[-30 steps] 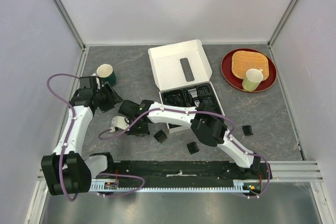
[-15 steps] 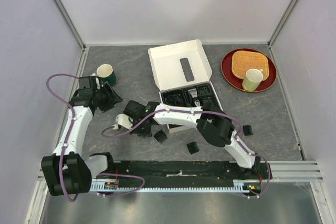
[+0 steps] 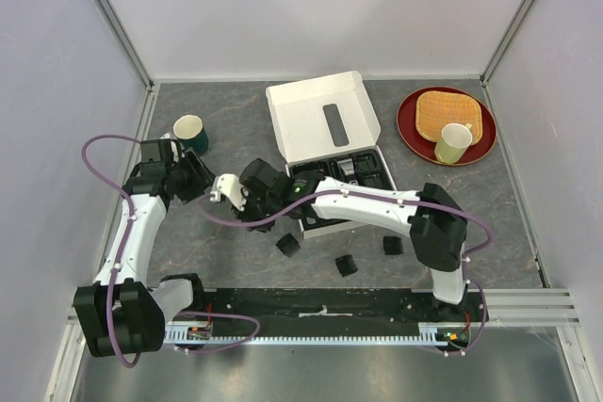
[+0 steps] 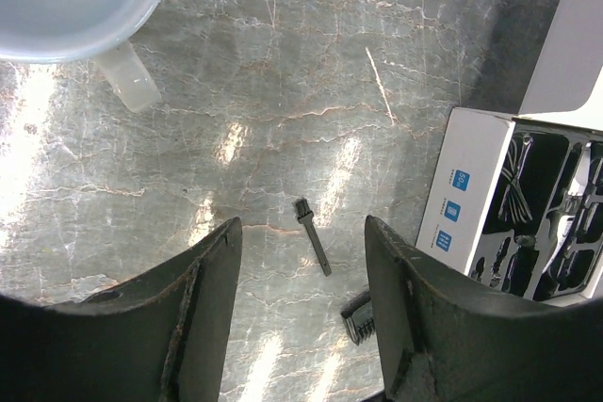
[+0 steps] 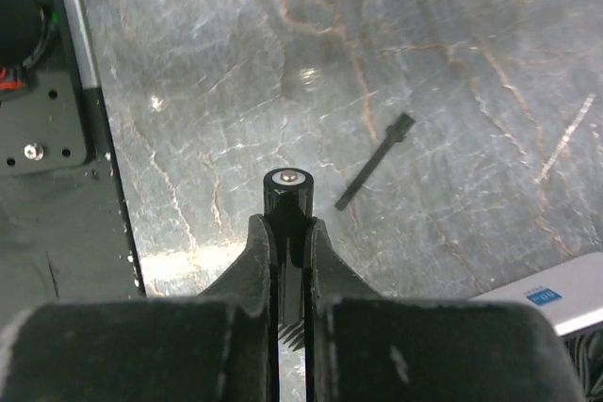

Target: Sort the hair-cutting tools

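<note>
My right gripper (image 3: 256,188) (image 5: 287,225) is shut on the slim black clipper (image 5: 287,190), held above the table left of the tray; its round end pokes out past the fingertips. The thin brush (image 5: 375,160) (image 4: 313,235) lies on the table just beyond. My left gripper (image 3: 193,176) (image 4: 301,228) is open and empty above the table, the brush showing between its fingers. A comb guard (image 4: 358,315) lies near the brush. Three more comb guards (image 3: 288,245) (image 3: 347,265) (image 3: 392,246) lie on the table near the front.
The white cardboard box (image 3: 323,120) stands open at the back middle, its black tray insert (image 3: 344,174) holding several pieces. A green cup (image 3: 189,129) is by the left gripper. A red plate (image 3: 412,135) with a mat and a cup (image 3: 453,141) sits at the back right.
My right gripper has moved up and away from the front, toward the box's left side, with the clipper in it. Its elbow swung to the right. The left arm has barely moved.
</note>
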Controlling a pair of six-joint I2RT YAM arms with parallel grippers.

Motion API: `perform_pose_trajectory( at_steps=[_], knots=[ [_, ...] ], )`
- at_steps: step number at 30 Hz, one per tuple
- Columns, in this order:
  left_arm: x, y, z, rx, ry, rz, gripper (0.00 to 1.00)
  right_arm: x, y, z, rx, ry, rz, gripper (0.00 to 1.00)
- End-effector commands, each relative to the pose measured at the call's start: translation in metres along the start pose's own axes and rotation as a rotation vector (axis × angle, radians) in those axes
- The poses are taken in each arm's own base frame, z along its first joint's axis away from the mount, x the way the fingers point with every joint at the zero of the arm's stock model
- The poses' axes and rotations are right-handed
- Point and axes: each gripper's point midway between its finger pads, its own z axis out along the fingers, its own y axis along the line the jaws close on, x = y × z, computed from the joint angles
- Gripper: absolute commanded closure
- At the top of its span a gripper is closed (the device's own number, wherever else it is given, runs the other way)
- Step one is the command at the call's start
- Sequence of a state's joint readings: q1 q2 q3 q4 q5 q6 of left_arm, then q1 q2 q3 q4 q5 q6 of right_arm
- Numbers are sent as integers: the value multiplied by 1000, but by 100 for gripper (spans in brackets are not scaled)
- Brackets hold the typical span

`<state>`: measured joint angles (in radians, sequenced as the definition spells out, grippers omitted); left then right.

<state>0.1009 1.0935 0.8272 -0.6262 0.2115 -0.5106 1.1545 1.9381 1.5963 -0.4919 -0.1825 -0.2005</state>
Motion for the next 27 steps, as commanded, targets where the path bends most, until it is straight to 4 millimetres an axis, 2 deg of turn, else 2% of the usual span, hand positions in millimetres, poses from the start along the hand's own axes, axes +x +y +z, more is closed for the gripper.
perform_pose_trajectory(
  at_steps=[1,3,4,6,7,8,9,11,12,16,21,27],
  knots=[
    [-8,-4,-5,22,-43,26,39,-34,-34,-29,98,-182,165,100],
    [-7,-3,-4,22,-39,26,39,-26,-51,-36,173,-188,216,100],
    [-7,-3,-4,23,-38,27,39,-32,-63,-49,217,-228,265,100],
    [-7,-3,-4,24,-37,27,39,-19,-79,-58,287,-231,324,100],
    [-7,-4,-4,25,-38,26,39,-20,-95,-73,348,-266,378,100],
    [-7,-4,-4,28,-38,27,39,-10,-104,-76,384,-261,417,100],
    [-7,-4,-4,30,-37,27,39,-3,-124,-90,475,-273,458,100],
    [-7,-5,-4,35,-37,27,39,14,-142,-100,571,-268,544,100],
    [-6,-6,-4,37,-33,28,39,25,-160,-112,662,-268,585,100],
    [-6,-5,-3,37,-32,30,39,54,-188,-123,799,-246,674,100],
    [-5,-5,-2,36,-26,30,39,82,-215,-128,907,-208,724,100],
    [-5,-4,-1,32,-23,30,39,109,-233,-132,1005,-174,750,100]
  ],
)
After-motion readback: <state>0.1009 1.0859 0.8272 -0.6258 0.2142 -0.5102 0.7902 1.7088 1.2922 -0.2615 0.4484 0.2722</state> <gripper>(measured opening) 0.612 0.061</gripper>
